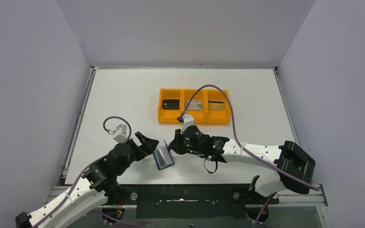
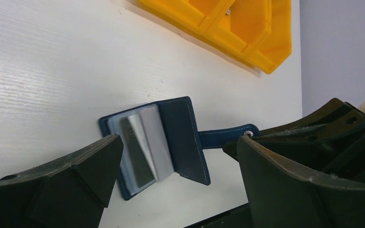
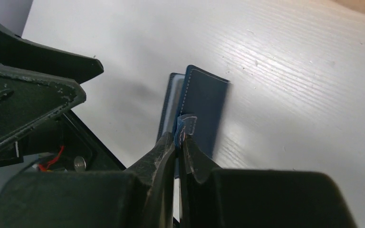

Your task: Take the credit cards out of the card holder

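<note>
Near the front edge of the white table [image 1: 119,95], the card holder [image 1: 164,158] is found lying open. It sits between the two grippers and well apart from the orange three-compartment tray [image 1: 194,119]. In the left wrist view its navy cover is seen partly raised, with blue-grey pocket leaves fanned inside. A glossy grey rectangle [image 2: 137,152] is noted among the leaves (card or clear sleeve, it cannot be told).

The closing tab [image 2: 221,137] is drawn out sideways from the holder, and its end is pinched by the right gripper [image 3: 183,135]. In the right wrist view the jaws are seen closed narrow on the tab.

The left gripper [image 1: 150,145] is spread wide and nothing is held in it. Its fingers [image 2: 76,180] are placed to the left of the holder. Whether the nearer one touches the holder's edge cannot be told.

In the tray, a dark flat item [image 1: 171,103] is seen in the left compartment. A silver-grey card [image 1: 196,106] is seen in the middle one and a gold-tan card [image 1: 215,105] in the right. The tray is crossed overhead by a purple cable [image 1: 218,90].
</note>
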Motion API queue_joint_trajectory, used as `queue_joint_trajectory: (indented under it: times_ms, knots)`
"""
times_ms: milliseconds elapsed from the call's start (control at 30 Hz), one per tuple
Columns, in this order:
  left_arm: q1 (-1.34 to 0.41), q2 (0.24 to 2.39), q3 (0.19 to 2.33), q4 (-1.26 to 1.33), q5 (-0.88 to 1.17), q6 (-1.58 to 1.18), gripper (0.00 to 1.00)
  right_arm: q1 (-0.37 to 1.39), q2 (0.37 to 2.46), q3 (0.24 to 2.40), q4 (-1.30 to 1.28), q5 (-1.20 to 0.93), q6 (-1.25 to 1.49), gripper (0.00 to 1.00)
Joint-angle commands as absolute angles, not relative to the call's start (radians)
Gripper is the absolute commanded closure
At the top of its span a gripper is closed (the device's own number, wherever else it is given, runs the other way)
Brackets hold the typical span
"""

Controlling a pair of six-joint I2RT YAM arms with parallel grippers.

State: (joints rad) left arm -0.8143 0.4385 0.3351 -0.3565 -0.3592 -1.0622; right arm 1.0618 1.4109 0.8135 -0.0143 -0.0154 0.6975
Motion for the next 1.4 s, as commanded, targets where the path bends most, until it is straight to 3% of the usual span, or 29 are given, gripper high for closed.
queue_joint_trajectory:
  times_ms: [0,267,533,700,900,1367]
  knots:
    - [-0.808,0.42,0.335,-0.368,-0.353,-1.087,0.07,1.034,1.355,0.778,0.108,0.012,0.799,1.0]
    - [-0.807,0.511,0.32,-0.234,-0.227,-1.023,0.11,0.906,1.278,0.548,0.087,-0.006,0.962,1.0]
    - [-0.81,0.848,0.435,-0.077,-0.03,-0.91,0.23,0.901,1.172,0.389,0.102,0.023,1.029,0.98]
    - [-0.823,0.977,0.512,-0.051,-0.022,-0.882,0.3,0.897,1.152,0.381,0.084,0.041,1.026,0.98]
    - [-0.828,0.937,0.533,-0.103,-0.113,-0.897,0.3,0.896,1.147,0.372,0.079,0.053,1.028,0.97]
    - [-0.836,1.08,0.441,0.129,0.053,-0.949,0.31,0.897,1.193,0.379,0.069,0.083,1.03,0.96]
